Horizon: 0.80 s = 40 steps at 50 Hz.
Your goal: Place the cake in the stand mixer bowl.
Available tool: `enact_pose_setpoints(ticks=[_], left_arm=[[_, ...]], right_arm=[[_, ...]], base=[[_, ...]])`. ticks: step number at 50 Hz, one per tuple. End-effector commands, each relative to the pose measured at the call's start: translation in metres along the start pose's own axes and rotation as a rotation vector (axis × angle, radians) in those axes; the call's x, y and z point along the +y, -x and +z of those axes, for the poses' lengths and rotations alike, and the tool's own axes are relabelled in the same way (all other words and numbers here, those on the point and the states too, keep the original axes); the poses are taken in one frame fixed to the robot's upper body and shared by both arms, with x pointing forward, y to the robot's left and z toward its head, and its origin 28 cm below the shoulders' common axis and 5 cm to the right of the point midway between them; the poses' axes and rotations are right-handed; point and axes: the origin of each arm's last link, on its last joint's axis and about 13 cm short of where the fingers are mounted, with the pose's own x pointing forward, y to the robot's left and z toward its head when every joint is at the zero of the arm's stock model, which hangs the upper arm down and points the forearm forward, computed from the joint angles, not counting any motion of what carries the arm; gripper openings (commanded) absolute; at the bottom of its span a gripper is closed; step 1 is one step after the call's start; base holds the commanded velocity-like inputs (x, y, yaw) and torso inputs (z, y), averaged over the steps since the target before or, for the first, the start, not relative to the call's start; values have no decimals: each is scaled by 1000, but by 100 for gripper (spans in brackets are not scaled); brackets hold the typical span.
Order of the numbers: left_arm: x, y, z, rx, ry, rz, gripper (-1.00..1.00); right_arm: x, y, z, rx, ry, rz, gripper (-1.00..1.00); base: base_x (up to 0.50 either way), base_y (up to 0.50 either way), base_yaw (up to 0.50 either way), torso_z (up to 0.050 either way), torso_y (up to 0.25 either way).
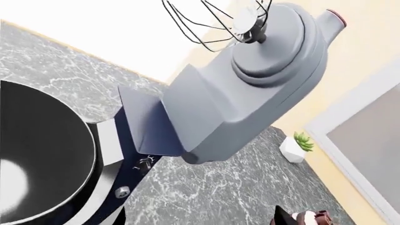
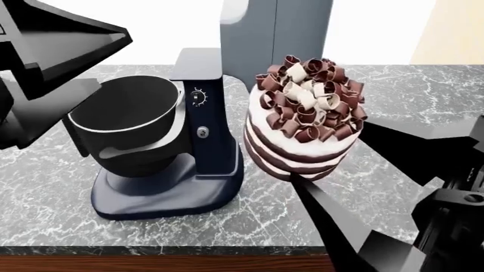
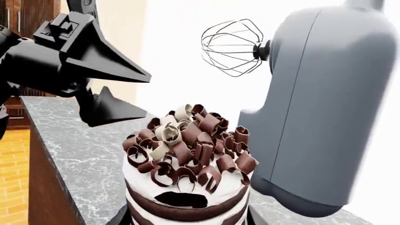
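Stand mixer bowl (image 2: 128,122) sits at left-center of the head frame, seated on the dark navy mixer base (image 2: 170,195); nothing in it that I can see, and the left wrist view shows its dark inside (image 1: 37,154) bare w/ a pale glare spot at lower left of that frame. Mixer's grey head (image 1: 250,89) is tilted up, wire whisk (image 3: 231,47) hanging in the air at top center of the right wrist frame, well clear of the bowl. Cake (image 2: 305,116) is center-right in the head frame, just beside the mixer column, raised off the grey marble table (image 2: 68,209), not in the bowl. My right claw (image 2: 302,177) is closed on the cake: dark fingers come up from lower right of the head frame and meet its base and side; curls fill the lower middle of the right wrist frame. My left claw (image 2: 64,54) is at upper left of the head frame, above and beside the bowl, holding nothing, jaws parted wide. Small potted plant (image 1: 295,147) sits on the table at right in the left wrist frame.
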Motion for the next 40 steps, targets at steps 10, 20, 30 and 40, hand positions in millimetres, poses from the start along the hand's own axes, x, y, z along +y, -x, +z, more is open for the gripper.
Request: enact_pose_setpoints(ticks=[10, 20, 30, 40], left_arm=[[10, 0, 5, 58, 78, -123, 100], [10, -6, 5, 73, 65, -181, 100], [13, -18, 0, 173, -4, -166, 100], [14, -20, -4, 208, -28, -173, 100]], right_arm=[[-7, -1, 2, -94, 9, -24, -100], [-8, -1, -2, -92, 2, -14, -100], [-8, -2, -4, -97, -6, -5, -100], [-7, -2, -4, -103, -5, -4, -100]], base=[[0, 0, 0, 0, 1], [0, 0, 0, 0, 0], [0, 0, 0, 0, 1], [0, 0, 0, 1, 1]])
